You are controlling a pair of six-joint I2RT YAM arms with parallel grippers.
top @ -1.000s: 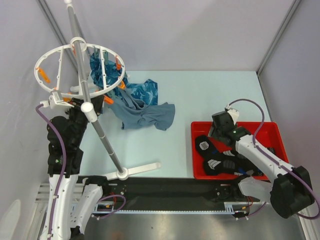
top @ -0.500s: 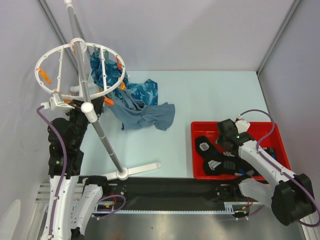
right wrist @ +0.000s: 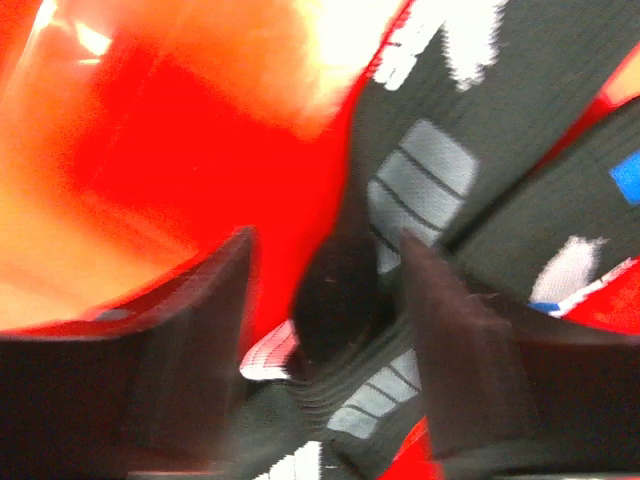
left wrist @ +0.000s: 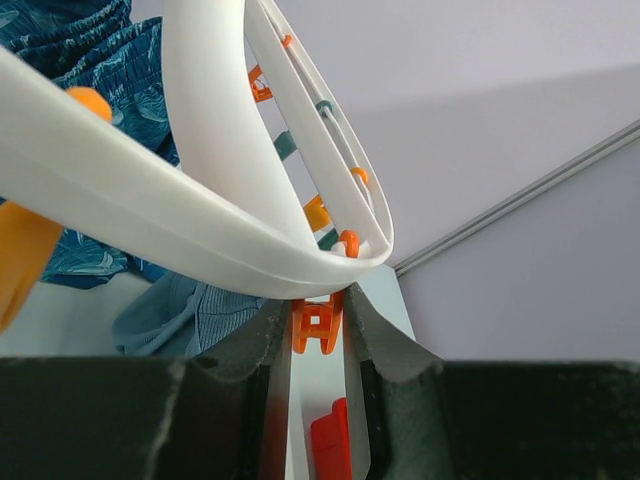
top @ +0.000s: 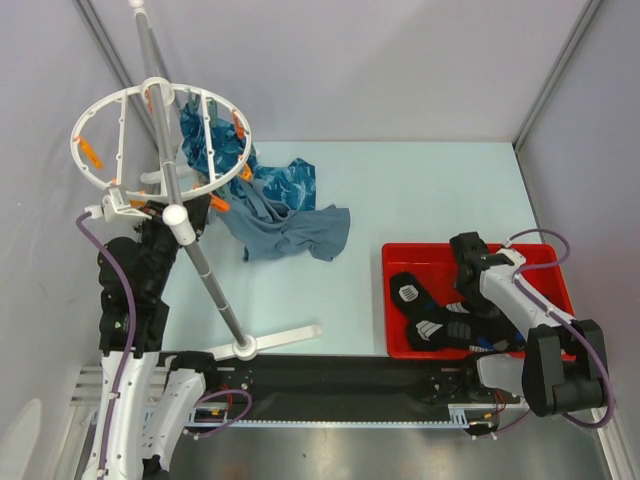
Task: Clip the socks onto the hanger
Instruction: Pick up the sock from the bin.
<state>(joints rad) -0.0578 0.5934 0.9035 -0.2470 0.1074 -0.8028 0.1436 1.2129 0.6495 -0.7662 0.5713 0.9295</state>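
Black socks (top: 412,293) with white striped patches lie in a heap in the red tray (top: 400,251) at the right. My right gripper (top: 472,283) is down in the tray over them. The right wrist view is blurred: my right gripper (right wrist: 325,290) is open, and a raised fold of a sock (right wrist: 345,285) sits between the fingers, with a gap on both sides. The white ring hanger (top: 120,103) stands on its pole at the far left. My left gripper (top: 140,205) reaches its near rim. The left gripper (left wrist: 318,335) is shut on an orange clip (left wrist: 318,326) under the ring (left wrist: 200,200).
Blue patterned cloths (top: 205,140) hang from the ring and trail onto the table (top: 420,190). A grey-blue cloth (top: 295,232) lies beside them. The slanted pole (top: 197,255) ends in a white foot (top: 272,342). More orange clips (top: 88,150) hang round the ring.
My right gripper has swung from the tray's far left corner to the right and down onto the socks. The left arm has stayed put on the clip.
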